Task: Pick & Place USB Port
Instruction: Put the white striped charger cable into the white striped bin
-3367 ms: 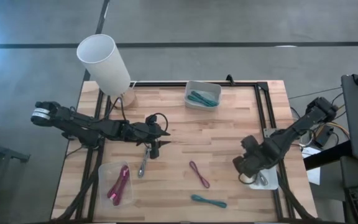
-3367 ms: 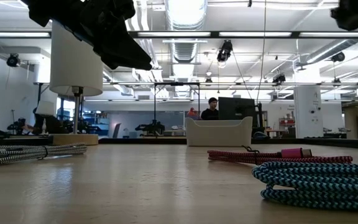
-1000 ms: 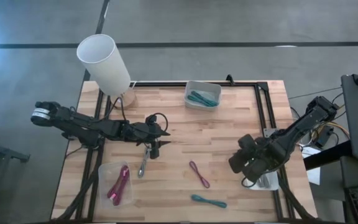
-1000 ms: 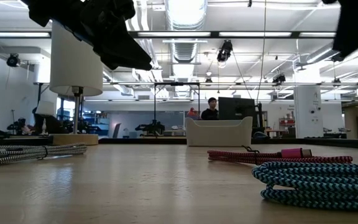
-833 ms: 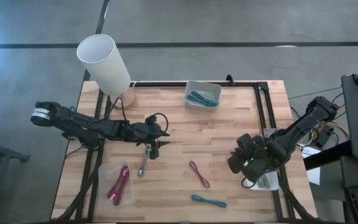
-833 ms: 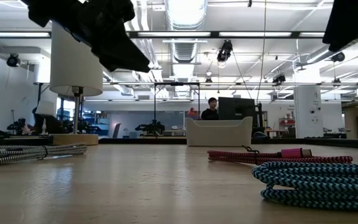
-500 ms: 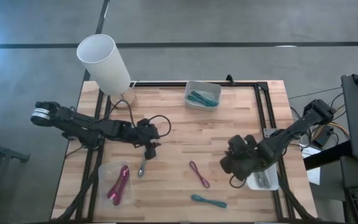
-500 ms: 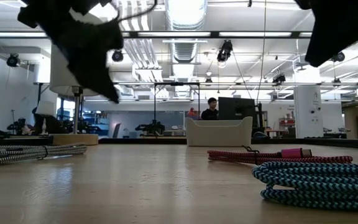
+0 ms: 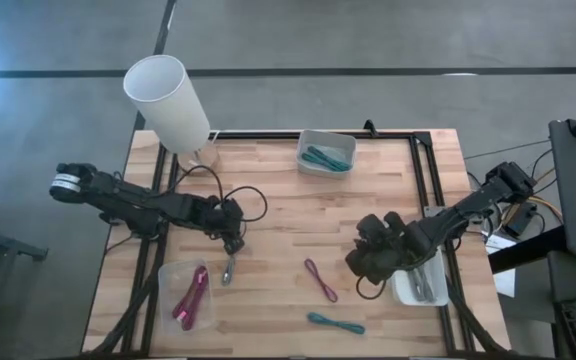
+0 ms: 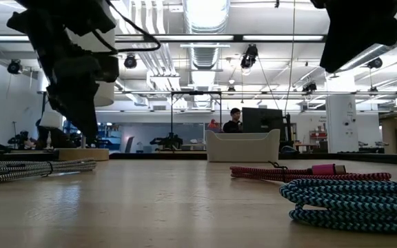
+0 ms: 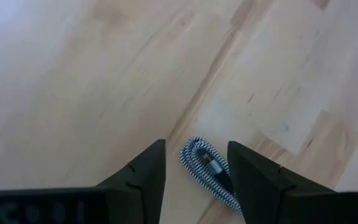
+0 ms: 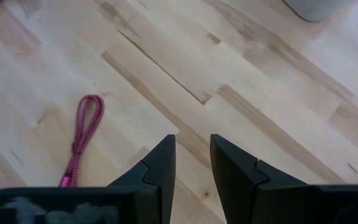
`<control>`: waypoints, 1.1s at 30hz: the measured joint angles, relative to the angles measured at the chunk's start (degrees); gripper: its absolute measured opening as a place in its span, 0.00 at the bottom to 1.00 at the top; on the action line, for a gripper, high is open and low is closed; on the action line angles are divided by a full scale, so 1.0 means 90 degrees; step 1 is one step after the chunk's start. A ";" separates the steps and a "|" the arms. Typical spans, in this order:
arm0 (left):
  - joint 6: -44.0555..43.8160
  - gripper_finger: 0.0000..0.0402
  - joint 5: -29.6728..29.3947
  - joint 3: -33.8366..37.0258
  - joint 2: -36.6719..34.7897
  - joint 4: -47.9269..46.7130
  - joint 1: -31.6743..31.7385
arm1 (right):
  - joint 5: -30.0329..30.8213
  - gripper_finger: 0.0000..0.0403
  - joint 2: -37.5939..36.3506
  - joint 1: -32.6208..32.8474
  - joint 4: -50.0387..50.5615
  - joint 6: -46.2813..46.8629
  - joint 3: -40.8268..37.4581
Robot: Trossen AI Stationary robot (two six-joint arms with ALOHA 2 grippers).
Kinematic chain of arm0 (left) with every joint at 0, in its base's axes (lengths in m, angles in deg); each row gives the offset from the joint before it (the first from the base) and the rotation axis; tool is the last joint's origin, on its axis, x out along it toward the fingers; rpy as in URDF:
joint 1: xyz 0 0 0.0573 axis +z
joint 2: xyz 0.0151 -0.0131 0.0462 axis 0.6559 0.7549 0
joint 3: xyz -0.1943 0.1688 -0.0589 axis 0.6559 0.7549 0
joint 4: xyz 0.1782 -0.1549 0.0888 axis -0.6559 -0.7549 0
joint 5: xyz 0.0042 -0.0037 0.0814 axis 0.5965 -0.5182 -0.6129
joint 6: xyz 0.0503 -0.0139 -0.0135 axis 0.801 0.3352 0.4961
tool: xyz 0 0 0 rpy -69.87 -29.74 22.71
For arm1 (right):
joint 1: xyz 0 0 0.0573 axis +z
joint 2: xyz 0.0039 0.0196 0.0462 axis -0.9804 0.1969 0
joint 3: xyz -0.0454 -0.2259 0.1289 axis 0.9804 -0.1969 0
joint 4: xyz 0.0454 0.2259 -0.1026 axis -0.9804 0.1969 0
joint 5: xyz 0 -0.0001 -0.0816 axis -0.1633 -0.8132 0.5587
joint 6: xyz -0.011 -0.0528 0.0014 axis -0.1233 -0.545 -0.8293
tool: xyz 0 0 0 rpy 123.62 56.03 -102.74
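Note:
A black-and-white braided cable (image 9: 229,268) lies flat on the wooden table, left of centre; it also shows at the left of the low view (image 10: 33,169). My left gripper (image 9: 233,244) hangs just above its far end, pointing down and open. In the left wrist view the cable (image 11: 207,167) shows in the gap between the fingers (image 11: 196,145). A pink cable (image 9: 320,280) and a teal cable (image 9: 335,323) lie nearer the table's near edge. My right gripper (image 9: 363,262) hovers right of the pink cable (image 12: 82,140), open and empty (image 12: 192,139).
A clear bin (image 9: 326,152) at the far edge holds teal cables. A bin (image 9: 190,295) at the near left holds pink ones, and a white bin (image 9: 423,285) at the right edge holds striped ones. A white lamp (image 9: 168,100) stands at the far left corner.
My left gripper has drawn back toward the table's left and tipped to point down over the black-and-white cable's far end. My right gripper has moved from the right bin toward the table's left, closer to the pink cable. No cable has moved.

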 joint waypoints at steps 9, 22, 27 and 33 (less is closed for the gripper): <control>-0.0277 0.41 0.0238 0.0542 0.0208 0.0685 -0.0005 | -0.0125 0.24 -0.0182 -0.0162 -0.0048 -0.0351 0.0031; -0.0243 0.41 0.0454 0.0904 0.0775 0.1545 -0.0007 | 0.0054 0.24 -0.1491 -0.0491 -0.0835 -0.1159 -0.0843; -0.0231 0.31 0.0407 0.0909 0.0800 0.1547 -0.0007 | 0.0060 0.24 -0.1565 -0.0523 -0.3505 -0.2004 -0.1932; -0.0116 0.08 0.0337 0.0719 0.0775 0.1611 -0.0002 | -0.0362 0.24 -0.1228 -0.0686 -0.7418 -0.3810 -0.3006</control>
